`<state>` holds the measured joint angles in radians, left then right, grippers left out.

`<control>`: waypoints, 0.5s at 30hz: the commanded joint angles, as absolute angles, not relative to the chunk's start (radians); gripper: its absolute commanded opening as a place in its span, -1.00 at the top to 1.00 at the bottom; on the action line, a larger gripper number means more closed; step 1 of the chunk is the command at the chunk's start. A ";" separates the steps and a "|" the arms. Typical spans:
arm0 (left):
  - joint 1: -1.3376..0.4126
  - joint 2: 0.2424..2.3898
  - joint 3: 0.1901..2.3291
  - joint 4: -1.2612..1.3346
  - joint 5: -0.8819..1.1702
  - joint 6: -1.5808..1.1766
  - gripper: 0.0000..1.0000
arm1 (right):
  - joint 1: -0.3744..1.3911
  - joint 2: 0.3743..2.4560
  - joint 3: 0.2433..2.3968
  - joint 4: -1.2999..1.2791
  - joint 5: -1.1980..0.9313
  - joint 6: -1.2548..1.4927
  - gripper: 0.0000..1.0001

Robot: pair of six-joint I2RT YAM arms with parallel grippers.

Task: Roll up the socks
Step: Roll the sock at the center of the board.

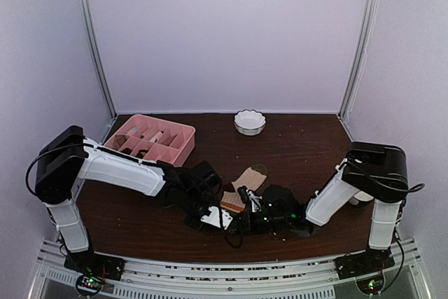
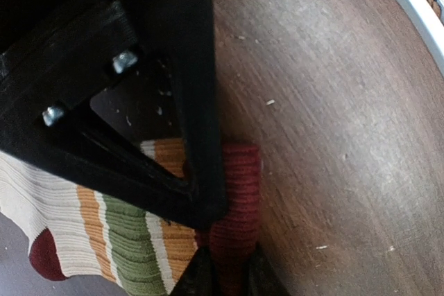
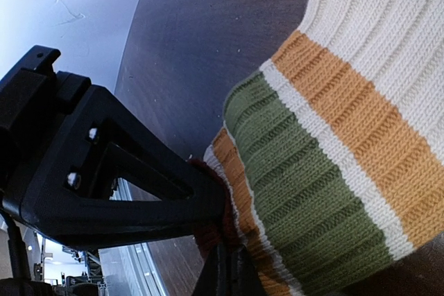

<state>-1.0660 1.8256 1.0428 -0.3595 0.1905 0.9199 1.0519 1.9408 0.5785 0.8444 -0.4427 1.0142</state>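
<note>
Here, in the top view, the striped sock (image 1: 247,180) lies on the dark counter (image 1: 308,148) a little below the centre of the frame. It slants from its darker tip at the upper right down to its cuff at the lower left, where the two arms meet from either side. The pink tray (image 1: 183,146) sits near the upper left of it and the white bowl (image 1: 250,122) well above it, both apart from the sock. In the left wrist view the left gripper (image 2: 216,249) stands at the lower middle of the frame. Its jaws are narrow, and the red edge of the cuff runs up between them. The orange, green and cream bands spread to the lower left under the big black finger (image 2: 198,136). Whether the cloth is truly pinched there I cannot tell. In the right wrist view the right gripper (image 3: 219,246) sits at the bottom centre. Its jaws are closed on the same cuff, with a bit of dark red cloth bunched at the fingertips. The green and orange bands rise from that spot to the upper right, filling the right half of the frame just beside the finger (image 3: 139,192).
</note>
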 commanded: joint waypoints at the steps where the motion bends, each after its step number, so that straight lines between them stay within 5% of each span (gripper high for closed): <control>1: -1.047 1.885 1.097 -0.441 0.186 0.901 0.69 | 1.045 1.975 0.510 0.643 -0.449 1.017 1.00; 10: -0.958 1.975 1.235 -0.709 0.435 0.811 0.81 | 1.048 1.778 0.454 0.502 -0.226 0.829 0.24; 15: -0.940 2.028 1.321 -0.835 0.539 0.789 0.80 | 1.087 1.634 0.439 0.382 -0.001 0.683 0.14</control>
